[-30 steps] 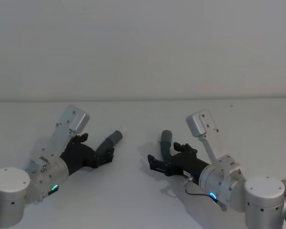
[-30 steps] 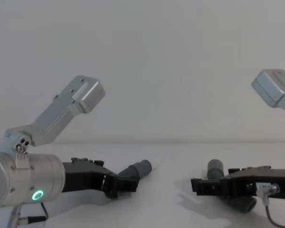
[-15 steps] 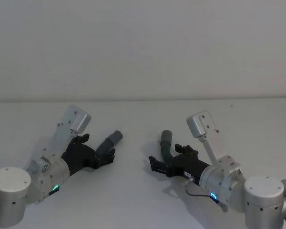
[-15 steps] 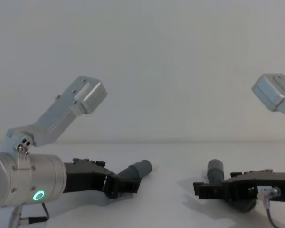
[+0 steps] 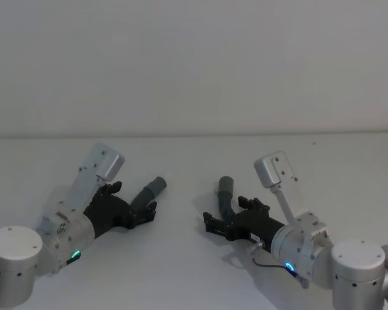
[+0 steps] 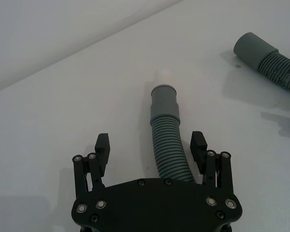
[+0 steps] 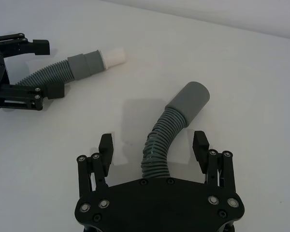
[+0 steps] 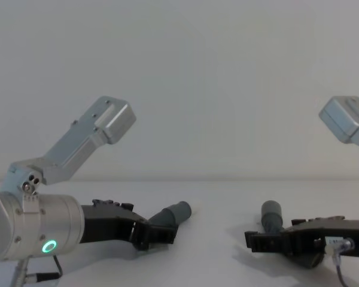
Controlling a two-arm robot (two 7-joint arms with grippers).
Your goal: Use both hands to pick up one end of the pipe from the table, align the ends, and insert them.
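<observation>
Two bent ribbed pipe pieces lie on the white table (image 5: 181,258). The left piece (image 5: 149,192) has a grey cuff (image 7: 84,62) ending in a white tip (image 7: 113,55). My left gripper (image 6: 150,141) is open, its fingers on either side of that piece's ribbed body (image 6: 170,154). The right piece (image 5: 225,192) ends in a plain grey cuff (image 7: 188,99) pointing away from me. My right gripper (image 7: 152,141) is open too and straddles its ribbed part (image 7: 159,145). From the chest, both grippers, left (image 8: 152,233) and right (image 8: 257,242), sit low at the table.
A plain pale wall (image 5: 194,64) rises behind the table's far edge. Bare table lies between the two cuffs and in front of both arms. Each arm's silver wrist block, left (image 8: 110,119) and right (image 8: 347,119), stands raised above its gripper.
My right gripper has sunk a little and drawn slightly back toward me along its pipe piece. The left gripper and both pieces have hardly moved.
</observation>
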